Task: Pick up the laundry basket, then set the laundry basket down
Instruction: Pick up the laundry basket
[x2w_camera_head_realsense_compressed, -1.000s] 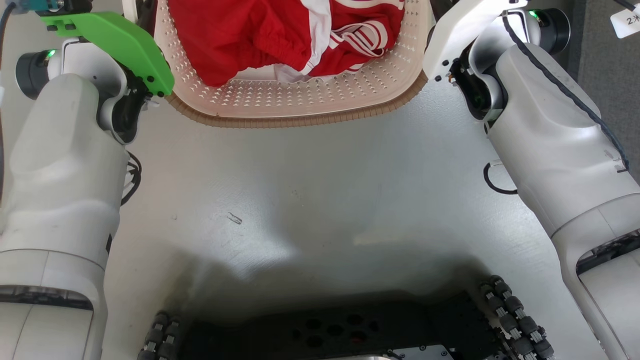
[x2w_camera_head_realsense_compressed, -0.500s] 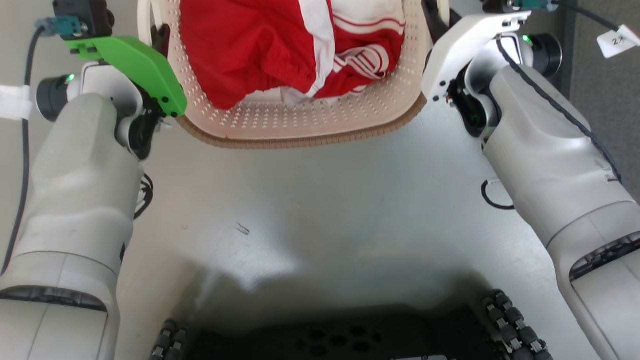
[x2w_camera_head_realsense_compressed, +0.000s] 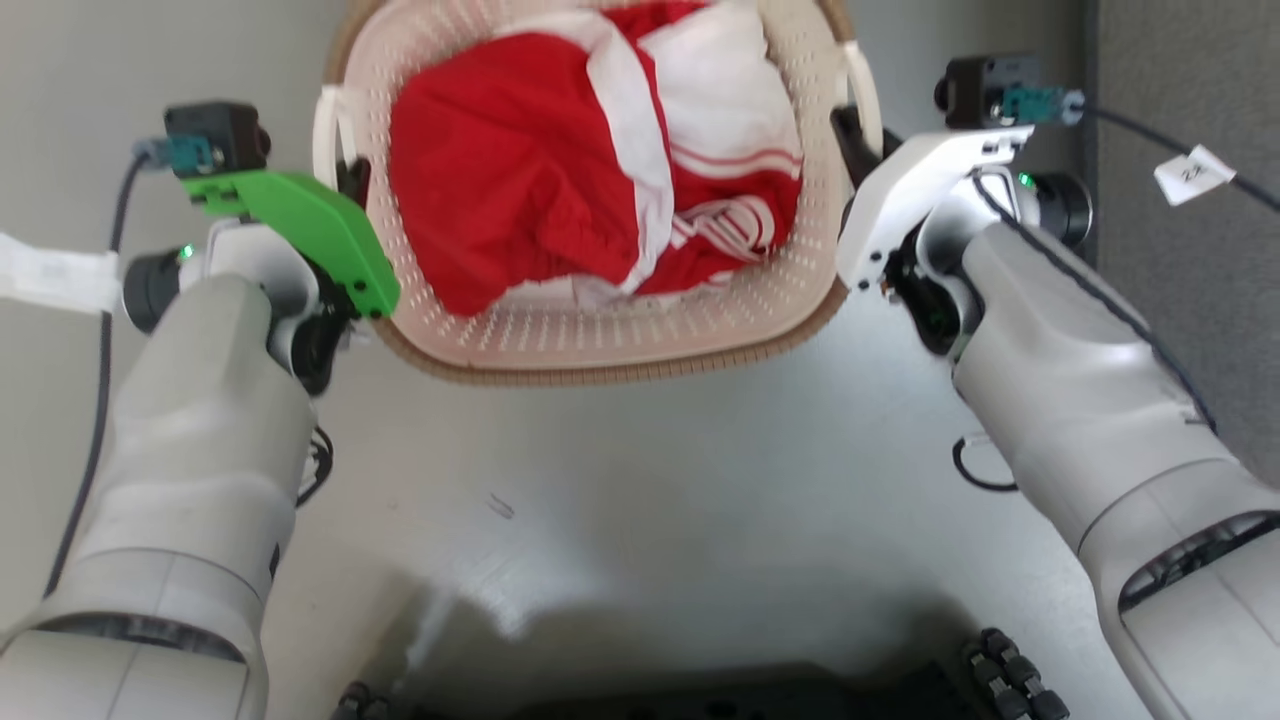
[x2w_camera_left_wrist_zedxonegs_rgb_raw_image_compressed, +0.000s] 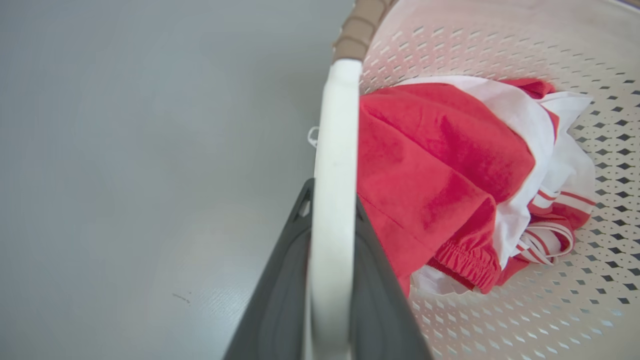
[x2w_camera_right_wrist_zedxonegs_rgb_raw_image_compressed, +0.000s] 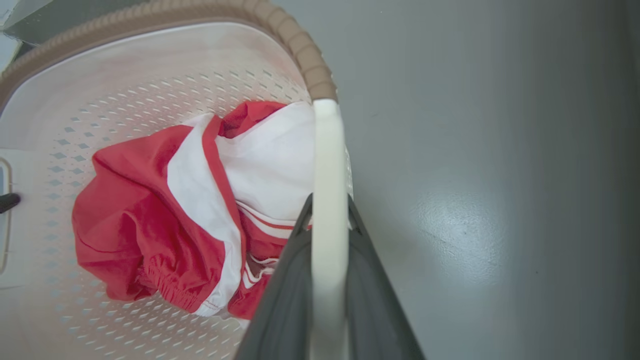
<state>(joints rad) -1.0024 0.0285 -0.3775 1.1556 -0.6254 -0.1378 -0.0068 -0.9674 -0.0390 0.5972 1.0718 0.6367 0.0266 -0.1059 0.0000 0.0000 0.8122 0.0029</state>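
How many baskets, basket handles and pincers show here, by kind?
basket: 1
handles, left and right: 2
pincers, left and right, each shut on a handle: 2
Total: 5

The floor (x2w_camera_head_realsense_compressed: 640, 470) was smooth, pale grey and faintly glossy, carrying a soft patch of reflected light (x2w_camera_right_wrist_zedxonegs_rgb_raw_image_compressed: 465, 235), a small dark scuff mark (x2w_camera_head_realsense_compressed: 500, 506) and a broad shadow (x2w_camera_head_realsense_compressed: 650, 640) near the head view's bottom, with a darker, rougher grey strip (x2w_camera_head_realsense_compressed: 1180, 50) along its right edge.
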